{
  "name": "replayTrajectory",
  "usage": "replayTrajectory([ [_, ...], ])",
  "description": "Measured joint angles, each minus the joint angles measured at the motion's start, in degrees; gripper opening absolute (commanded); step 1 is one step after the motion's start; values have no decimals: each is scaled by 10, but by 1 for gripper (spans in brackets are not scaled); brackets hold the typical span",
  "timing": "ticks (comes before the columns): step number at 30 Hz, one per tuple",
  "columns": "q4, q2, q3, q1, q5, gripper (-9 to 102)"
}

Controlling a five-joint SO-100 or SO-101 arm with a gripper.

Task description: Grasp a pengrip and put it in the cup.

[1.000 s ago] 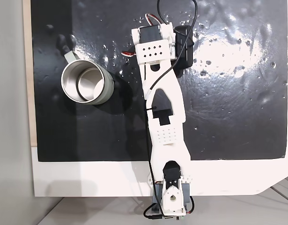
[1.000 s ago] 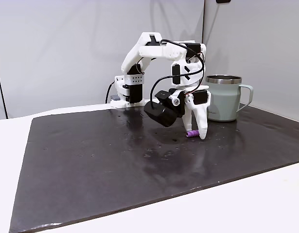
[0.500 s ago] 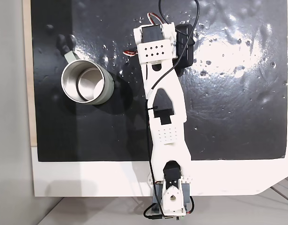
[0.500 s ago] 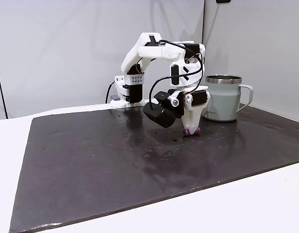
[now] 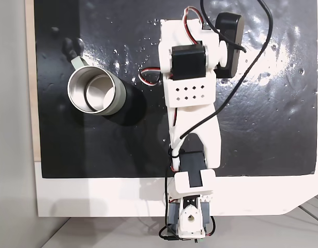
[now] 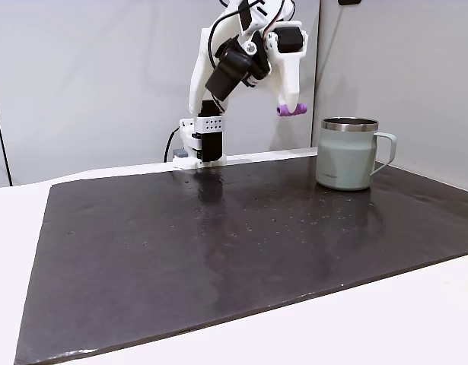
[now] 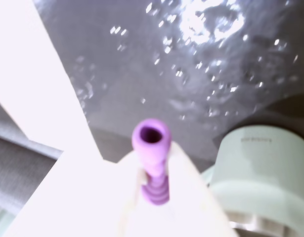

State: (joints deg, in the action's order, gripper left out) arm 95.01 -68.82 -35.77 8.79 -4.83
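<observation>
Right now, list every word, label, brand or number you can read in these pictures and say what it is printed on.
No text can be read here.
On the cup: one small line of print on the pale outer wall, seen in the wrist view, too blurred to read.
On the pengrip, the gripper holding it and the black mat: no lettering visible.

Lighting: bright, even. Glare patches on glossy black mat (image 5: 262, 57), far right. Wrist view soft, overexposed.

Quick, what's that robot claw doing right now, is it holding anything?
Gripper: closed on the tiny purple ribbed tube, held in the air, above and to the left of the pale green metal mug.
</observation>
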Motion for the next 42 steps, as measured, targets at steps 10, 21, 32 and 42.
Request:
replayTrajectory([
  [10, 11, -20, -3, 98, 16, 0],
  [21, 12, -22, -19, 251, 93, 0],
  [32, 13, -55, -58, 330, 135, 16],
  [42, 13, -70, -78, 330, 135, 34],
])
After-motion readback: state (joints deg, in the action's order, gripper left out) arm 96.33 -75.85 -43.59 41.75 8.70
